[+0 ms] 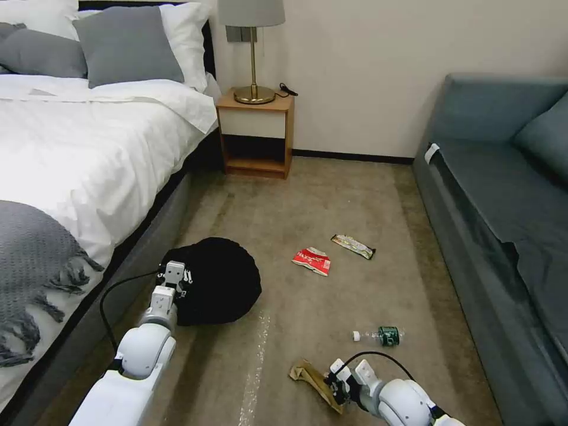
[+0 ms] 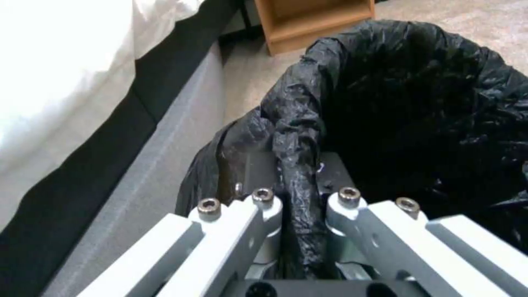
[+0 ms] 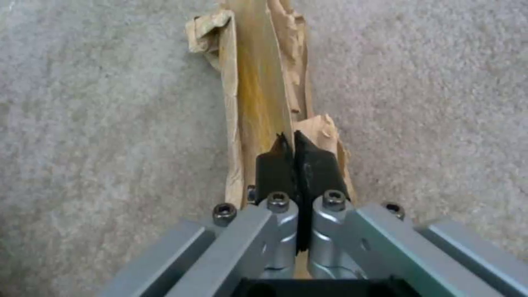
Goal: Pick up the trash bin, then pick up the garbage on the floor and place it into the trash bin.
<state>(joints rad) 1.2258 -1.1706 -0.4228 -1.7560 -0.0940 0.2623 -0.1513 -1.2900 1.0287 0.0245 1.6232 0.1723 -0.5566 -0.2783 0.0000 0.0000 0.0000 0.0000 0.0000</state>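
Observation:
The trash bin (image 1: 222,278), a round bin lined with a wrinkly black bag (image 2: 418,103), sits beside the bed. My left gripper (image 1: 176,283) is shut on its rim, with a fold of the liner pinched between the fingers (image 2: 264,202). At the front, my right gripper (image 1: 335,383) is shut on the tan-brown paper wrapper (image 1: 309,375), whose crumpled length (image 3: 258,82) stretches away from the black pads (image 3: 275,165) just over the carpet. More garbage lies on the floor: a clear bottle with a green label (image 1: 380,336), a red-white snack packet (image 1: 312,260) and a pale silvery-yellow bar wrapper (image 1: 353,245).
A bed with white sheets (image 1: 89,148) runs along the left, its grey base (image 2: 137,173) close to the bin. A wooden nightstand (image 1: 255,133) with a lamp stands at the back wall. A blue-grey sofa (image 1: 503,195) lines the right. Open carpet lies between.

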